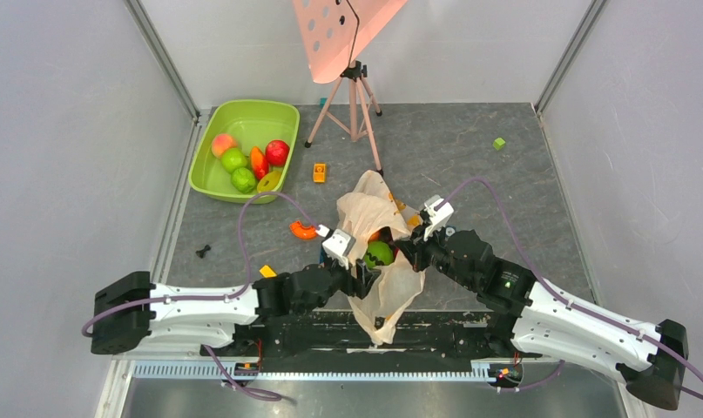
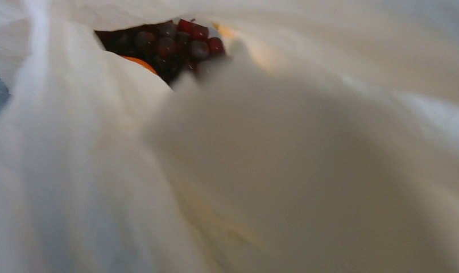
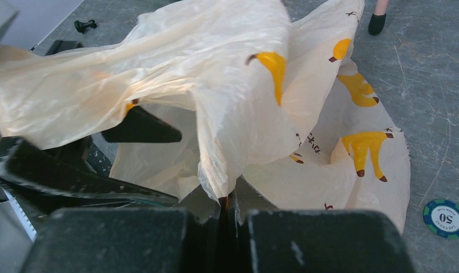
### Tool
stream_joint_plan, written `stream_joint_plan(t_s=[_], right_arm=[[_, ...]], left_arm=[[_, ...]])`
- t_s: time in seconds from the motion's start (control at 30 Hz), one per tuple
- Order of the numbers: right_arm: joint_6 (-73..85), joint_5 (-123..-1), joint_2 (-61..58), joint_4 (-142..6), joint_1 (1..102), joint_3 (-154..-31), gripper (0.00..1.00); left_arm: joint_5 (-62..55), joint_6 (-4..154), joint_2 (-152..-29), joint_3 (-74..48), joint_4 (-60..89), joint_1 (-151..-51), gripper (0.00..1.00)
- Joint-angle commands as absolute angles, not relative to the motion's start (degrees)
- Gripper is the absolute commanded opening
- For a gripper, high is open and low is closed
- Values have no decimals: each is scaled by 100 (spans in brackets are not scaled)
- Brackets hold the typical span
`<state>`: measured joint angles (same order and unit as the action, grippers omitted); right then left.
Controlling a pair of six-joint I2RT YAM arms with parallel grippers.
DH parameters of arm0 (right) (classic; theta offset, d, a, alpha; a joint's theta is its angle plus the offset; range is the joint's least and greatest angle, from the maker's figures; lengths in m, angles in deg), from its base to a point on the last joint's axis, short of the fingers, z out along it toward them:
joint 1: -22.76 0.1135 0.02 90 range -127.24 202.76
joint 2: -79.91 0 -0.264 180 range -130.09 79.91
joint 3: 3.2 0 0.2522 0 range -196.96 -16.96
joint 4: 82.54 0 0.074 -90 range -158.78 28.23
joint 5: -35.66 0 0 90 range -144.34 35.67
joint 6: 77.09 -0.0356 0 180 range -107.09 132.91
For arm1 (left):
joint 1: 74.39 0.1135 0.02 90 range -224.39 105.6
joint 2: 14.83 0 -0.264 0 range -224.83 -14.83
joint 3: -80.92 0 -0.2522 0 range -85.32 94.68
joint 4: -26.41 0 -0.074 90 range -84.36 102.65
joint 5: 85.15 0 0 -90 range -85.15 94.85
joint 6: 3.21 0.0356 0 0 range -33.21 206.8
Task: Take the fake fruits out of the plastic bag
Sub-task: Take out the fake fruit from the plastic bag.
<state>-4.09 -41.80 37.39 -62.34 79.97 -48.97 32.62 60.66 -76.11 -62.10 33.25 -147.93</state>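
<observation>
- The plastic bag (image 1: 378, 213) lies crumpled in the middle of the bench (image 1: 478, 183), near the front edge and between the two arms.
- The right claw (image 3: 226, 219) is closed tight and pinches a fold of the bag film between its fingers. The film rises from the pinch and spreads wide, and it carries yellow-orange printed marks.
- The left claw (image 1: 362, 268) is at the mouth of the bag, on its left side. Its wrist camera sees only pale film from very close and the fingers do not show, but this claw is wide open.
- A green fruit (image 1: 379, 254) sits in the open mouth of the bag, between the two claws and just beside the left one. I cannot tell if the left claw touches it.
- Through a gap in the film, the left wrist view shows a dark purple grape bunch (image 2: 170, 42) inside the bag, with a part of an orange (image 2: 139, 61) beside it.
- A lime-green tub (image 1: 282, 117) stands at the far left of the bench, well apart from the bag. In it lie a peach (image 1: 223, 144), two green fruits (image 1: 233, 159) and a red apple (image 1: 277, 152).
- An orange arc piece (image 1: 303, 231) lies just left of the bag, a small orange block (image 1: 319, 172) lies beyond it, and a small green block (image 1: 499, 144) is far to the right.
- A tripod (image 1: 354, 104) stands behind the bag.
- A poker chip (image 3: 446, 218) lies on the bench near the bag's edge.
</observation>
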Motion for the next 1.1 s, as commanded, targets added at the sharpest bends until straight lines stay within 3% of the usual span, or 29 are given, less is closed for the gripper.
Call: stream_joint_plan(t_s=[0.0,0.17,1.07], right_arm=[[-488,-4214,3656,-6499,8015,-4915,0],[-516,-4206,3695,-6525,8016,-4847,0],[-540,-4342,3792,-6581,8019,-4662,0]], left_arm=[[2974,6004,-8104,-5645,3740,-14411,86],[2713,5725,-8786,-5110,3359,-14004,100],[2489,5373,-10488,-4346,2464,-13771,100]])
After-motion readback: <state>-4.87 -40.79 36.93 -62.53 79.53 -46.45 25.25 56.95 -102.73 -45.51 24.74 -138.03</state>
